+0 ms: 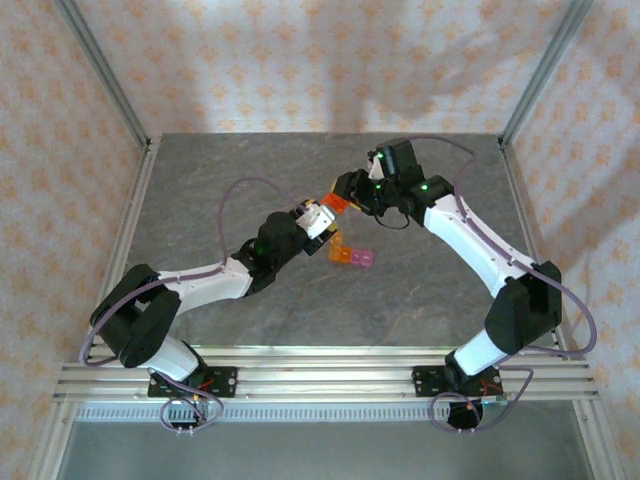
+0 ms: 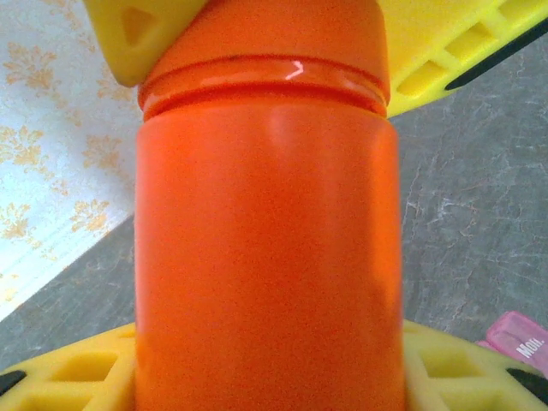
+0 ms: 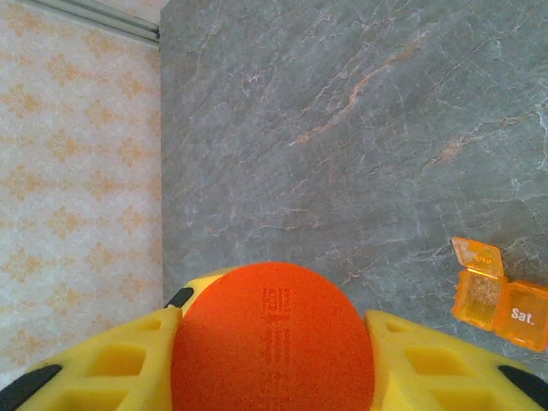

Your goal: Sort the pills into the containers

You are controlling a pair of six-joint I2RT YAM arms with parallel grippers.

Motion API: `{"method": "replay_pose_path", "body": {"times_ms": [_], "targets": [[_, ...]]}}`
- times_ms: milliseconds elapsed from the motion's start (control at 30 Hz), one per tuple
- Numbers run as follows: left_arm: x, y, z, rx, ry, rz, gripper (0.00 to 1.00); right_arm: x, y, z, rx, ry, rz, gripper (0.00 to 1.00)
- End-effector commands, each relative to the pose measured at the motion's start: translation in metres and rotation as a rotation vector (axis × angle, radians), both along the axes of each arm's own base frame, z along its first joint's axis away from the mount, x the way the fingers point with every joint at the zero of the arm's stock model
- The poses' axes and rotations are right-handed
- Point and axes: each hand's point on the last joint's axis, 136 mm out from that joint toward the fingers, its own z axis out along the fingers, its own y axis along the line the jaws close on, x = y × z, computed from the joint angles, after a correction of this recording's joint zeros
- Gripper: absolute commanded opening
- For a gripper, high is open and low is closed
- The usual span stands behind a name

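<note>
An orange-red cylindrical bottle [image 1: 336, 204] hangs above the table between both arms. My left gripper [image 1: 318, 220] is shut on its body [image 2: 265, 257], with yellow fingers [image 2: 77, 372] on either side. My right gripper [image 1: 350, 192] is shut on the bottle's round cap [image 3: 272, 342], and its fingers [image 2: 454, 51] reach the cap from the top of the left wrist view. The small orange container [image 3: 501, 295], marked "Sat.", lies on the table with its lid open. Beside it lies the pink container [image 1: 363, 258], marked "Mon." [image 2: 518, 338]. The bottle's opaque wall hides any pills.
The grey marble-patterned table [image 1: 250, 160] is framed by aluminium posts [image 1: 100, 70] and patterned walls. Both containers [image 1: 340, 250] lie just in front of the raised bottle, near the table's middle. Purple cables loop off both arms.
</note>
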Motion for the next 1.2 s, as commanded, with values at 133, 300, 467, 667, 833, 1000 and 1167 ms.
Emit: {"method": "replay_pose_path", "body": {"times_ms": [133, 300, 467, 667, 833, 1000, 1167], "targets": [[-0.008, -0.011, 0.036, -0.199, 0.012, -0.103, 0.0, 0.015, -0.018, 0.025, -0.003, -0.21, 0.033, 0.36], [-0.027, -0.016, 0.051, -0.349, 0.122, -0.251, 0.0, 0.013, -0.03, 0.062, -0.01, -0.479, 0.187, 0.37], [-0.041, -0.021, 0.053, -0.413, 0.194, -0.337, 0.0, -0.009, -0.026, 0.077, -0.028, -0.588, 0.394, 0.37], [-0.038, -0.024, 0.06, -0.465, 0.212, -0.363, 0.0, -0.014, -0.019, 0.074, 0.009, -0.536, 0.455, 0.36], [-0.024, -0.019, 0.056, -0.415, 0.183, -0.299, 0.0, -0.003, -0.027, 0.079, 0.032, -0.476, 0.307, 0.77], [-0.009, -0.008, 0.044, -0.301, 0.111, -0.184, 0.0, 0.013, -0.044, 0.084, 0.067, -0.349, 0.067, 0.84], [-0.002, -0.002, 0.032, -0.133, -0.002, -0.08, 0.0, 0.022, -0.056, 0.057, 0.093, -0.122, -0.131, 0.84]]}}
